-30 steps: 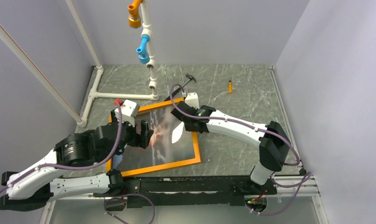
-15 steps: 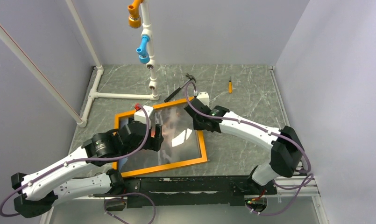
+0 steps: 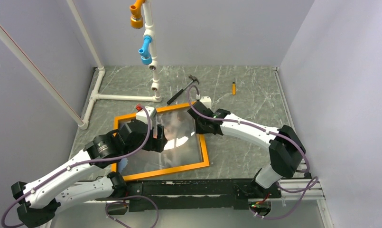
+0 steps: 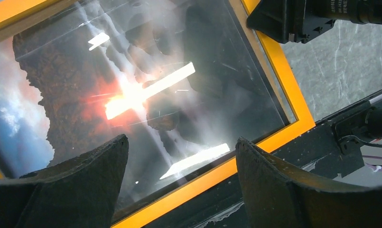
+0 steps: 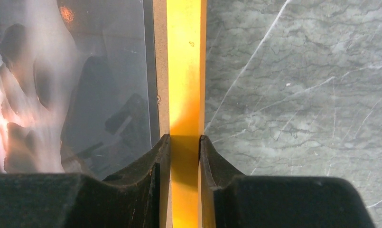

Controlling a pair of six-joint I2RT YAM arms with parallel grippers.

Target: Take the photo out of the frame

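Note:
The orange frame point(image 3: 205, 151) lies on the table with the photo point(image 3: 177, 147) inside it, dark with an orange-red glow and glare. My right gripper point(image 3: 201, 127) is shut on the frame's right rail point(image 5: 184, 71), one finger on each side of the rail. The photo's brown board edge point(image 5: 162, 71) shows next to the rail. My left gripper point(image 3: 161, 141) is open over the photo, its fingers point(image 4: 84, 180) apart and holding nothing. In the left wrist view the photo point(image 4: 146, 90) fills the frame point(image 4: 284, 80).
A white pipe structure point(image 3: 127, 97) with blue and orange fittings stands at the back left. A hammer point(image 3: 184, 90) lies just behind the frame. A small orange tool point(image 3: 234, 88) lies at the back right. The black base rail point(image 3: 193, 187) runs along the near edge.
The frame has been turned and shifted to the right, then back a little left. My left arm has reached further over the photo. My right gripper followed the frame's right rail.

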